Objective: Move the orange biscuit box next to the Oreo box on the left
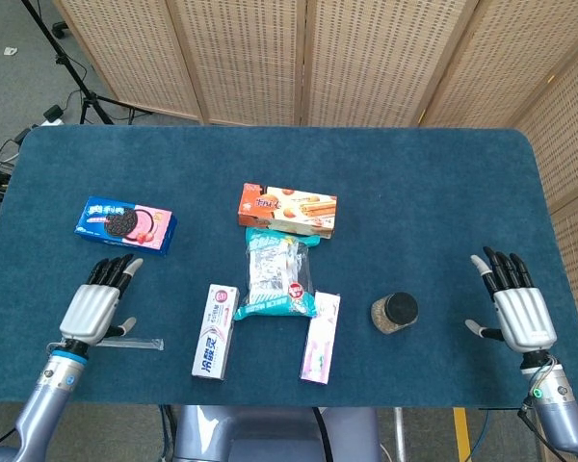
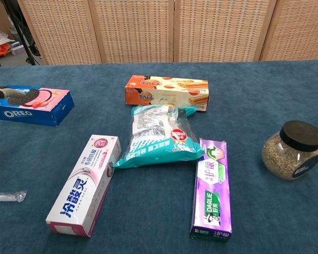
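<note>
The orange biscuit box (image 1: pixel 287 211) (image 2: pixel 167 92) lies flat near the middle of the blue table, untouched. The Oreo box (image 1: pixel 125 224) (image 2: pixel 30 105) lies at the left. My left hand (image 1: pixel 98 306) hovers near the front left edge, below the Oreo box, fingers spread and empty; only its fingertips (image 2: pixel 1 94) show at the left edge of the chest view. My right hand (image 1: pixel 515 308) is at the front right edge, fingers spread and empty, far from the biscuit box and out of the chest view.
A teal snack bag (image 1: pixel 275 274), a pink-white toothpaste box (image 1: pixel 216 331) and a purple toothpaste box (image 1: pixel 321 338) lie in front of the biscuit box. A black-lidded jar (image 1: pixel 394 314) stands right of them. A clear plastic wrapper (image 1: pixel 135 342) lies by my left hand.
</note>
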Robot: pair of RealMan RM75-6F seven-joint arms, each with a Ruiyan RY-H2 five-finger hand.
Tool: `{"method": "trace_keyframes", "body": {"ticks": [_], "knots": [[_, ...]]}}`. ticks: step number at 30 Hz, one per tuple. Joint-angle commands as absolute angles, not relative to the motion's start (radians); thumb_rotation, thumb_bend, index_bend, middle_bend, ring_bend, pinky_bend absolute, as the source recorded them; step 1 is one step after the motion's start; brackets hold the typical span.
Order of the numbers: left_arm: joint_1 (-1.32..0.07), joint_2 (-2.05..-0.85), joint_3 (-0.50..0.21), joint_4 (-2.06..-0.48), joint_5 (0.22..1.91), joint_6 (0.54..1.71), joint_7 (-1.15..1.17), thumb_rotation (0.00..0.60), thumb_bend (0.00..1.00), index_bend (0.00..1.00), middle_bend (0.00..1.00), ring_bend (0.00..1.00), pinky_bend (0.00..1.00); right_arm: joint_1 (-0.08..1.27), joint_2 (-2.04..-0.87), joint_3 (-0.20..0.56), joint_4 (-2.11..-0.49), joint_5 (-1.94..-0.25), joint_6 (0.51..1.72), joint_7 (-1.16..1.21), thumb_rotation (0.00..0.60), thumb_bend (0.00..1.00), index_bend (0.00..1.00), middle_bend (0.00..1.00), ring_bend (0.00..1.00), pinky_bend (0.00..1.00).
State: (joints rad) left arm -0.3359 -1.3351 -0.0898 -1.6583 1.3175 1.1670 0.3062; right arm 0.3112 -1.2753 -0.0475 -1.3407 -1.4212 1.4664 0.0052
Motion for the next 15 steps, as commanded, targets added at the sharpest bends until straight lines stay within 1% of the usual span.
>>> {"method": "trace_keyframes", "body": {"ticks": [1,5,9,12,15], "knots": [[-0.364,-1.341,-0.114,-1.651,1.289,1.142,0.324,0.600,0.22,0.00,0.00,0.00,0.00,0.302,-1.269,-0.033,-1.344,-1.415,1.457,0.002,0.600,0.00,0.00,0.00,0.00,0.00],[-0.412,-1.339,-0.153,-1.659,1.247,1.100,0.346,0.600,0.22,0.00,0.00,0.00,0.00,0.292,-1.261,-0.012,-1.348,-1.414,1.459,0.019,0.600,0.00,0.00,0.00,0.00,0.00],[-0.481,-1.312,-0.218,-1.693,1.174,1.015,0.327,0.600,0.22,0.00,0.00,0.00,0.00,0.285,-1.259,-0.001,-1.347,-1.409,1.446,0.032,0.600,0.00,0.00,0.00,0.00,0.00],[-0.576,-1.270,-0.294,-1.703,1.055,0.888,0.313,0.600,0.22,0.00,0.00,0.00,0.00,0.281,-1.258,0.006,-1.346,-1.416,1.437,0.044,0.600,0.00,0.00,0.00,0.00,0.00],[-0.660,-1.244,-0.333,-1.679,0.946,0.782,0.331,0.600,0.23,0.00,0.00,0.00,0.00,0.279,-1.258,0.009,-1.345,-1.423,1.433,0.051,0.600,0.00,0.00,0.00,0.00,0.00]]}}
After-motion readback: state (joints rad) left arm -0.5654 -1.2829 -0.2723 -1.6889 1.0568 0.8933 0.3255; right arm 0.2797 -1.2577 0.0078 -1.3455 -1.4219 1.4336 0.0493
